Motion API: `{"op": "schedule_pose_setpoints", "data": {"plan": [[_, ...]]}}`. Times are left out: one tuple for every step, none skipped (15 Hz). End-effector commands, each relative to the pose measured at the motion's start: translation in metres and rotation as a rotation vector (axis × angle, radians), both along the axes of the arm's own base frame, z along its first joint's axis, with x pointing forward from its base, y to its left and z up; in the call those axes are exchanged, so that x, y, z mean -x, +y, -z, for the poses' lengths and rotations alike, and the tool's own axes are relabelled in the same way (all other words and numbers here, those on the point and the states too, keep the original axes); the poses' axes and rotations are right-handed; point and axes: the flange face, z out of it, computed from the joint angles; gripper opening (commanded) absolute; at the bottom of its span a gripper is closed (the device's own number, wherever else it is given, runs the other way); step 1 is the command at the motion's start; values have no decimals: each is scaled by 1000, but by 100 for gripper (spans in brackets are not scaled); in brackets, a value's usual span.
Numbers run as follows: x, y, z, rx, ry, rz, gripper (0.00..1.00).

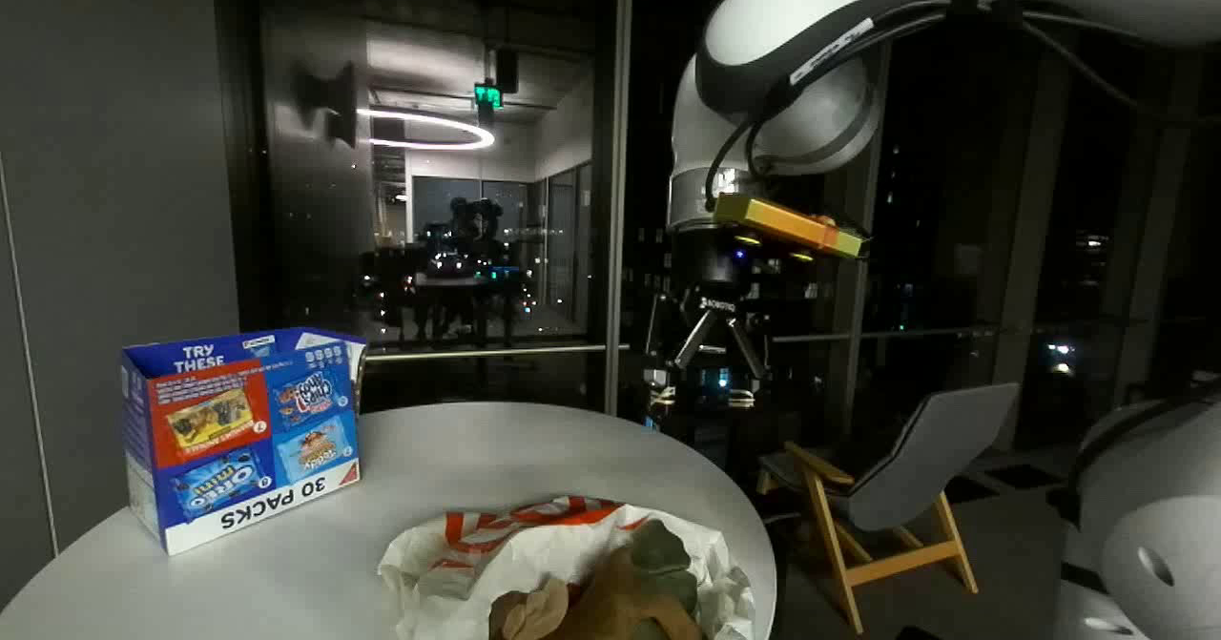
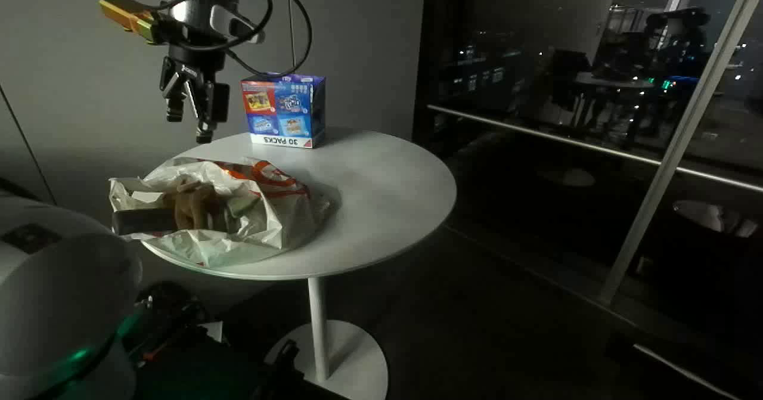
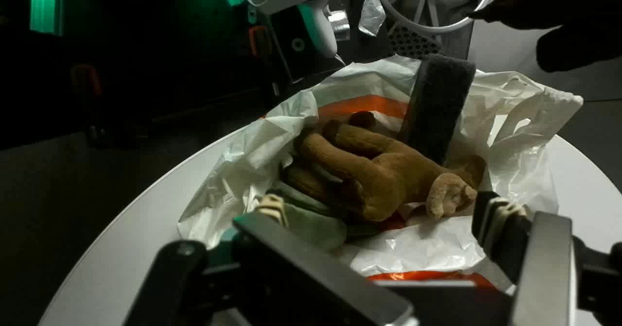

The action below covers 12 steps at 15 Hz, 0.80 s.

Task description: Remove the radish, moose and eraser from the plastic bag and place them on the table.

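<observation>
A white plastic bag with red print point(image 1: 420, 564) lies open on the round table point(image 1: 534, 449); both also show in an exterior view point(image 2: 280, 209). In the wrist view, the brown plush moose point(image 3: 388, 175) lies on its side in the bag. The dark block-shaped eraser point(image 3: 440, 105) leans behind it; it shows in an exterior view point(image 2: 143, 221). A green soft piece point(image 3: 311, 226), perhaps the radish's leaves, lies partly under the moose; the rest is hidden. My gripper point(image 3: 386, 214) is open and empty, above the bag and apart from it in both exterior views point(image 1: 702, 397) point(image 2: 189, 127).
A blue and red snack box point(image 1: 253, 440) stands on the table near the grey wall, beyond the bag. A grey chair with wooden legs point(image 1: 887, 487) stands on the floor beside the table. The robot's white base point(image 2: 59, 304) is close to the table edge.
</observation>
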Motion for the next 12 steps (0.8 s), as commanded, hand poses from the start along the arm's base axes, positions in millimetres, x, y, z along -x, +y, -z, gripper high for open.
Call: {"op": "schedule_pose_setpoints", "data": {"plan": [[-1,0,-2,0,-3,0,100],[-1,0,-4,-1,-8,0,100],[0,0,-5,-1,-12,0,100],[0,0,-6,-2,-14,0,100],[0,0,-6,-2,-14,0,100],[0,0,-6,-2,-14,0,100],[0,0,-6,-2,-14,0,100],[0,0,-6,-2,-14,0,100],[0,0,-6,-2,-14,0,100],[0,0,-6,-2,-14,0,100],[1,6,-1,-11,8,-38,100],[3,12,6,-3,14,-75,100]]}}
